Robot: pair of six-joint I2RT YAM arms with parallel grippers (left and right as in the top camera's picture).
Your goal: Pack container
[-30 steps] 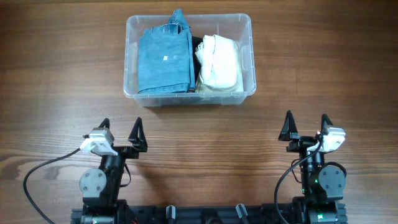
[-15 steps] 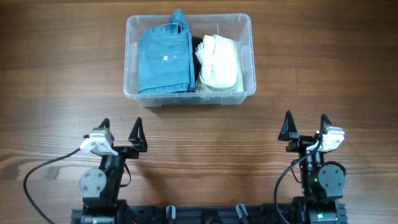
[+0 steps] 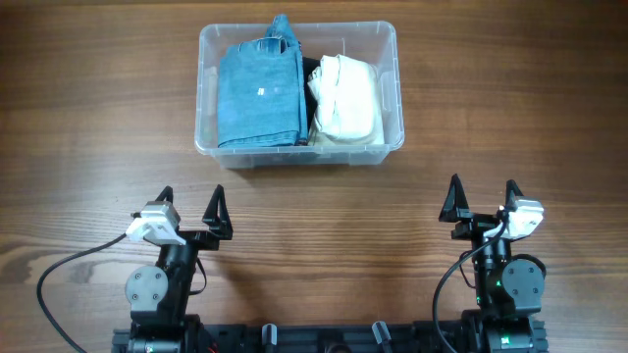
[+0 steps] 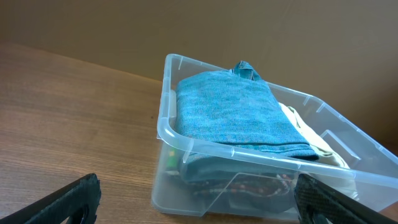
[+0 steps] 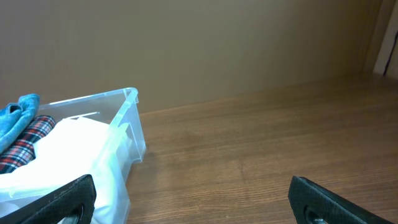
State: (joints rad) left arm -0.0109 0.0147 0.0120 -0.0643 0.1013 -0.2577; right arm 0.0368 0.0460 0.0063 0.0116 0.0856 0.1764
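The clear plastic container [image 3: 394,78] stands at the far middle of the table. Inside lie a folded blue garment [image 3: 259,93] on the left and a folded white garment [image 3: 345,98] on the right. The left wrist view shows the container [image 4: 163,124] with the blue garment [image 4: 233,112] on top and a plaid fabric beneath. The right wrist view shows its corner [image 5: 127,124], the white garment [image 5: 68,149] and a plaid piece [image 5: 25,146]. My left gripper [image 3: 189,209] and right gripper [image 3: 481,201] are open and empty, well in front of the container.
The wooden table [image 3: 98,118] runs wide to the left and right of the container. A black cable [image 3: 74,263] curls beside the left arm base. The arm mounts sit along the near edge.
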